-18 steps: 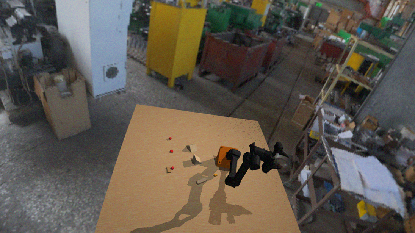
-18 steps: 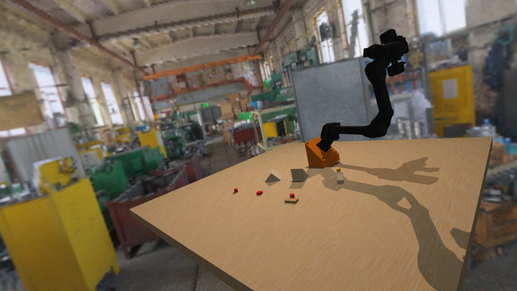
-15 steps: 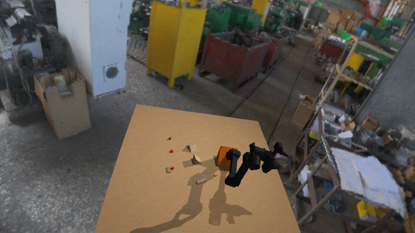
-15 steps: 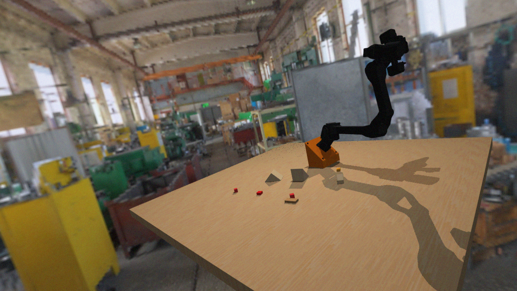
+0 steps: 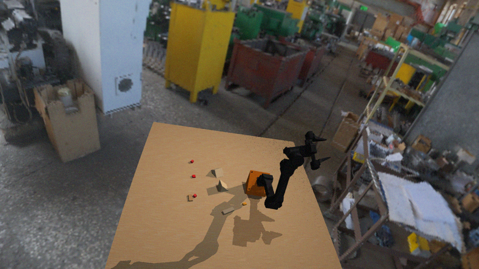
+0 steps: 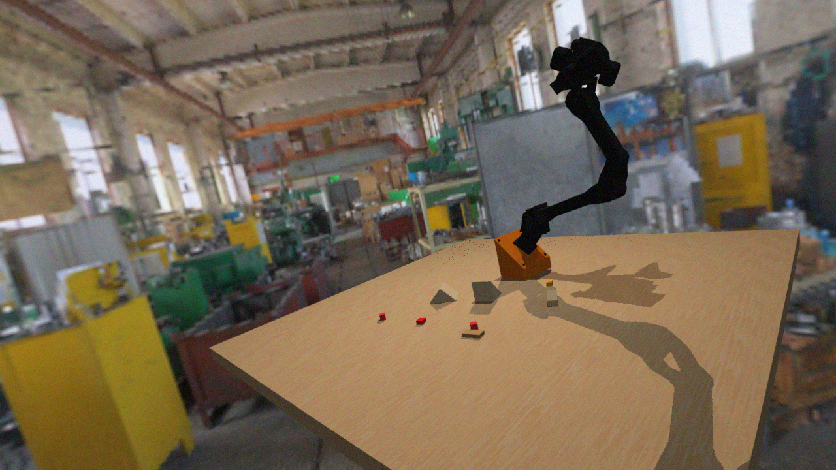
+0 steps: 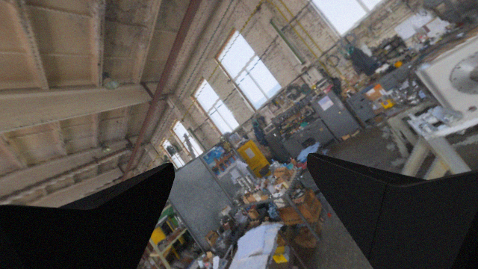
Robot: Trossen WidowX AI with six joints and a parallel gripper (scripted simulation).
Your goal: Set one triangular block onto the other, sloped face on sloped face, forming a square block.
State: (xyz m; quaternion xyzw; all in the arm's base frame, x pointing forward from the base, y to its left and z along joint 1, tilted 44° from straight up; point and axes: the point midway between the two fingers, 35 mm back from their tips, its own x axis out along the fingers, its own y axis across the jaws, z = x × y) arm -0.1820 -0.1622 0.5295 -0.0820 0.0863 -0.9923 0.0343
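Note:
Two tan triangular blocks lie apart on the wooden table (image 5: 168, 244) (image 6: 467, 408), left of the arm's orange base (image 5: 254, 182) (image 6: 517, 266). The far triangular block (image 5: 216, 172) (image 6: 445, 294) rests with a ridge up. The near triangular block (image 5: 222, 185) (image 6: 484, 290) lies close beside it; they do not touch. My gripper (image 5: 326, 148) (image 6: 584, 58) (image 7: 241, 164) is open and empty. It is raised high above the table's far right edge and points away from the blocks. The wrist view shows only the hall between the two black fingers.
Three small red cubes (image 5: 191, 161) (image 5: 193, 175) (image 5: 194, 195) lie left of the blocks, with a flat tan piece (image 5: 189, 198) (image 6: 472, 333) by the nearest one. A tan bar (image 5: 228, 210) (image 6: 551, 296) and a small orange cube (image 5: 244, 203) (image 6: 548, 282) lie near the base.

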